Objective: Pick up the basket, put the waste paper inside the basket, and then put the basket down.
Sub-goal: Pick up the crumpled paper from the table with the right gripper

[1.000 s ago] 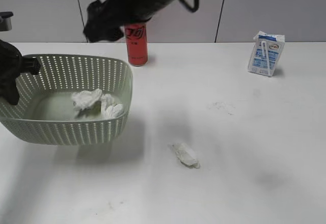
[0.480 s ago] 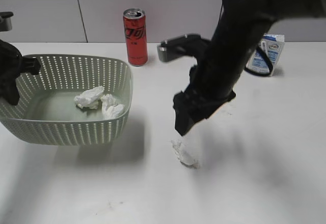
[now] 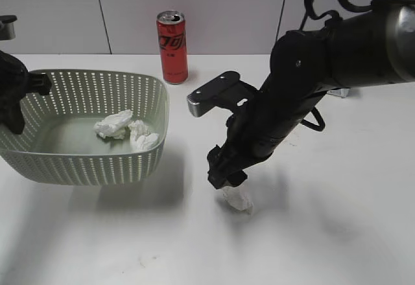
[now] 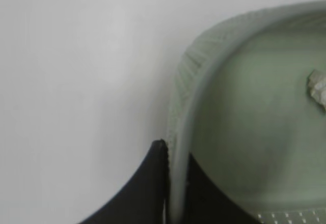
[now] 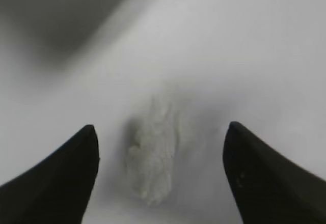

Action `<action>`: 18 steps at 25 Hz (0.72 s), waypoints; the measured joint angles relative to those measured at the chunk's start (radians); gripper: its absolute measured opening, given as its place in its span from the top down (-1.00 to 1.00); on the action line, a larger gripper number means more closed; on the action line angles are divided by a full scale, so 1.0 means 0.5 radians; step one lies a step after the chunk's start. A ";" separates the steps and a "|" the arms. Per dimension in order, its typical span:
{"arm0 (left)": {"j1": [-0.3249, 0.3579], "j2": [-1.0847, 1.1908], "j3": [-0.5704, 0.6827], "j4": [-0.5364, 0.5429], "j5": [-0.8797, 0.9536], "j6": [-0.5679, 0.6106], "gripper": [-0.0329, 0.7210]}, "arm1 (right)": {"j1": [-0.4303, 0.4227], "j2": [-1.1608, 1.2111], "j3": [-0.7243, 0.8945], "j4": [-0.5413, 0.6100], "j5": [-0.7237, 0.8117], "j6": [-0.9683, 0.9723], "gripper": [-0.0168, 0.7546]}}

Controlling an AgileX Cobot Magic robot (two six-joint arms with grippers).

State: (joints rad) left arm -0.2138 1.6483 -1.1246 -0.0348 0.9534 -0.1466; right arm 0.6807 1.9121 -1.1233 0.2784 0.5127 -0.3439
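Observation:
The sage-green basket (image 3: 84,162) hangs tilted above the table at the left, with two white paper wads (image 3: 126,129) on its floor. My left gripper (image 3: 13,100) is shut on the basket's left rim, which passes between its fingers in the left wrist view (image 4: 178,183). A third paper wad (image 3: 237,199) lies on the table in the middle. My right gripper (image 3: 222,176) is open right above it. In the right wrist view the wad (image 5: 151,155) lies between the two spread fingers (image 5: 71,168).
A red can (image 3: 172,46) stands at the back behind the basket. A blue-and-white carton (image 3: 340,91) is mostly hidden behind my right arm at the back right. The white table (image 3: 337,233) runs to the front edge.
My right arm has swung from over the basket across to the middle and come down over the loose wad. The basket and left gripper have not moved.

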 joint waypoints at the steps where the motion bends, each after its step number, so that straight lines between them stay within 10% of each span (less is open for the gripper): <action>1: 0.000 0.000 0.000 0.000 0.000 0.000 0.91 | 0.017 0.010 0.000 -0.017 -0.041 0.000 -0.50; 18: 0.000 0.000 0.000 0.000 0.000 0.000 0.91 | 0.033 0.240 -0.010 -0.159 0.071 0.219 0.23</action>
State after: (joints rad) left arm -0.2138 1.6483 -1.1246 -0.0348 0.9534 -0.1466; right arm 0.6970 2.0320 -1.1284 0.1988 0.5482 -0.2342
